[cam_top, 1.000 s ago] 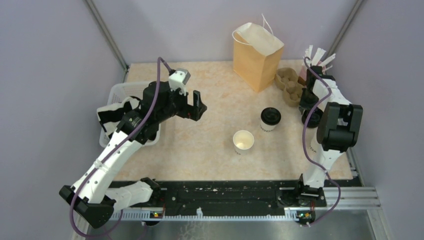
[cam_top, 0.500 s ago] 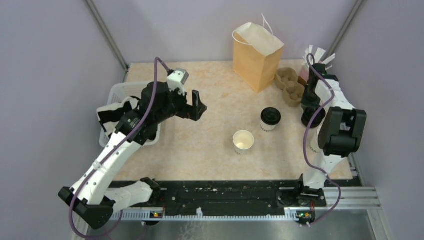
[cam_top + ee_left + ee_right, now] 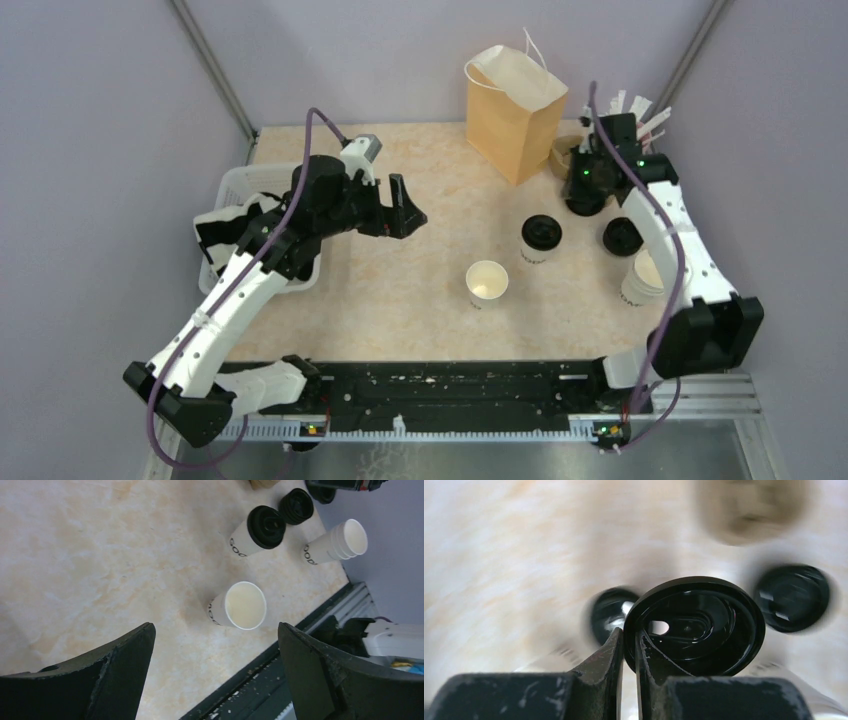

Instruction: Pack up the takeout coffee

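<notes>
One takeout coffee (image 3: 541, 238), a white cup with a black lid, stands right of centre and shows in the left wrist view too (image 3: 260, 530). A lidless white cup (image 3: 487, 283) stands in front of it. My right gripper (image 3: 584, 196) hangs above the table near the brown paper bag (image 3: 515, 110). It is shut on the rim of a loose black lid (image 3: 696, 625), pinched edge-on between the fingertips (image 3: 616, 645). That view is blurred. My left gripper (image 3: 405, 215) hovers wide open left of the cups (image 3: 214, 626), holding nothing.
A stack of black lids (image 3: 622, 237) and a stack of white cups (image 3: 643, 278) sit at the right edge. A cardboard cup carrier (image 3: 566, 152) and a pink cup with straws (image 3: 640, 110) stand behind them. A white basket (image 3: 245, 185) is at the left.
The right arm has swung from the lid stack toward the back left, lifting a black lid, its jaws closing on it. The left gripper shifted slightly right, still open.
</notes>
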Controlling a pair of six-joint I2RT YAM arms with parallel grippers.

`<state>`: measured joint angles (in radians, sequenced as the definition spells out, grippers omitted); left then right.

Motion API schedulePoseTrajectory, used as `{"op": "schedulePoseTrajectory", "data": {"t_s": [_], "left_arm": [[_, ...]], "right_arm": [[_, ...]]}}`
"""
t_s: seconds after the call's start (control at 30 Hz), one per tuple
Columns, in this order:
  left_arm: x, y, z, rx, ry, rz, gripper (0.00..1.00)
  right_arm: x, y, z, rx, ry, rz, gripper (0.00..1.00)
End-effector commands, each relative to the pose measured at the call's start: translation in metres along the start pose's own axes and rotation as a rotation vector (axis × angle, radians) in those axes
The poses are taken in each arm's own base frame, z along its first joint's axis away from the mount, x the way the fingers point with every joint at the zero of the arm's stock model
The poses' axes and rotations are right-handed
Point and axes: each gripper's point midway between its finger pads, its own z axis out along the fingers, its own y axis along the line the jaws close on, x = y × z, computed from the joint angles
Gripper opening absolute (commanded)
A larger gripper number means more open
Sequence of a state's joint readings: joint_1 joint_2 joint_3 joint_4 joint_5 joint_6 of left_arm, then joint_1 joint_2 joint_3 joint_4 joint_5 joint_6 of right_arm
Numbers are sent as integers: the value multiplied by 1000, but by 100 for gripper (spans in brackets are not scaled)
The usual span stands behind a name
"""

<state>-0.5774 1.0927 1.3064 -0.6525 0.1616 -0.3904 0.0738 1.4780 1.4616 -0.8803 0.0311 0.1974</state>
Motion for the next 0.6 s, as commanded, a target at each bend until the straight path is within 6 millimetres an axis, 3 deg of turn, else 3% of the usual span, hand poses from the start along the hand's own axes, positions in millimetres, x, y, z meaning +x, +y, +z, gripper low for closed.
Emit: {"op": "schedulePoseTrajectory", "data": {"t_s": [0.0, 0.07, 0.13, 0.23, 0.43, 0.57], "left_arm": [[-8, -47, 3, 189, 88, -202, 98], [-8, -62, 7, 257, 128, -280, 98], [-11, -71, 10, 300, 134, -346, 97], [-12, -80, 14, 359, 138, -406, 92], [7, -80, 27, 369, 222, -532, 76], [15, -77, 29, 338, 242, -526, 70]], "right_arm": [[13, 129, -90, -510, -98, -166, 10], [37, 176, -124, -686, -102, -226, 11], [58, 202, -147, -792, -106, -247, 11], [87, 231, -165, -914, -80, -266, 11], [132, 259, -184, -987, -39, -382, 11], [142, 263, -188, -996, -27, -415, 11]]}}
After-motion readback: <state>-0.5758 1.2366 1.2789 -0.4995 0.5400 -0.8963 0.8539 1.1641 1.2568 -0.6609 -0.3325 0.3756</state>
